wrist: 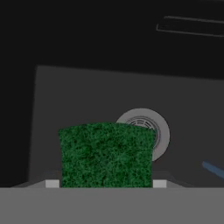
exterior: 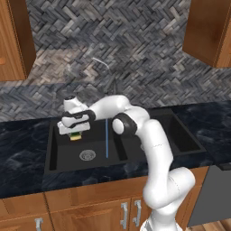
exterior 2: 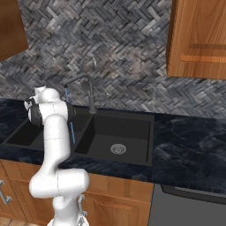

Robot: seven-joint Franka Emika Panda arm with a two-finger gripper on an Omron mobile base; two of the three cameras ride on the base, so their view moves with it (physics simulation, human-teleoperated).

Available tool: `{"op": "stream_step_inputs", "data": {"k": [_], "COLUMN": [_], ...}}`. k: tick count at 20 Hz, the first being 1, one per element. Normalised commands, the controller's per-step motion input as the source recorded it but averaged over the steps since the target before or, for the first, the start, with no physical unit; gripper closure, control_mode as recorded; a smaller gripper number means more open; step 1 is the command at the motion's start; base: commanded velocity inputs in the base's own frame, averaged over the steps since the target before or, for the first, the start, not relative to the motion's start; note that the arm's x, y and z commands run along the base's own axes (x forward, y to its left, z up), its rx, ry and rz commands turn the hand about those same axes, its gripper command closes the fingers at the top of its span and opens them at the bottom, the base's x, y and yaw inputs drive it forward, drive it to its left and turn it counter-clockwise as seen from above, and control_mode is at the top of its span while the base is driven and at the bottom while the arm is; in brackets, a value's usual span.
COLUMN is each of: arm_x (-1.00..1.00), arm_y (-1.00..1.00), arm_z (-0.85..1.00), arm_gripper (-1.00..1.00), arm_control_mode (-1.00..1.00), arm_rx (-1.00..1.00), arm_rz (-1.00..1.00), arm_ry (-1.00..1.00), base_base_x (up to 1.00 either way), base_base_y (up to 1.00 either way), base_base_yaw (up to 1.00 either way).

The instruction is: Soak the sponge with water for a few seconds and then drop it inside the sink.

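— Pincer (exterior: 76, 135) status?
— I'm seeing it clamping the sponge (exterior: 76, 135), green scrub face (wrist: 106, 154) toward the hand camera, hanging above the left basin of the sink (exterior: 58, 155).
— Relative to the drain (exterior: 87, 155)?
— The sponge is sitting above it and slightly toward the back wall. The water (exterior: 107, 137) is falling beside the drain, apart from the sponge, under the faucet (exterior 2: 84, 90).

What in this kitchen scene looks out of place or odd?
The water runs into the sink with nothing under it: the end effector holds the sponge off to the stream's side, dry.
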Motion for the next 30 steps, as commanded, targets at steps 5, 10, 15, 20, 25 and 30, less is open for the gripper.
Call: {"op": "stream_step_inputs", "data": {"k": [5, 10, 15, 20, 25, 30], "arm_x": [0.03, 0.0, 0.0, 0.0, 0.0, 0.0], "arm_y": [0.0, 0.0, 0.0, 0.0, 0.0, 0.0], "arm_z": [-0.55, -0.49, -0.32, -0.31, -0.22, -0.25], "arm_gripper": [1.0, 1.0, 1.0, 1.0, 1.0, 1.0], "arm_control_mode": [-1.0, -1.0, -1.0, -1.0, -1.0, -1.0], "arm_rx": [0.0, 0.0, 0.0, 0.0, 0.0, 0.0], "arm_rz": [0.0, 0.0, 0.0, 0.0, 0.0, 0.0], "arm_ry": [0.0, 0.0, 0.0, 0.0, 0.01, 0.04], "base_base_x": [0.0, 0.0, 0.0, 0.0, 0.0, 0.0], "base_base_y": [0.0, 0.0, 0.0, 0.0, 0.0, 0.0], "base_base_yaw": [0.0, 0.0, 0.0, 0.0, 0.0, 0.0]}}
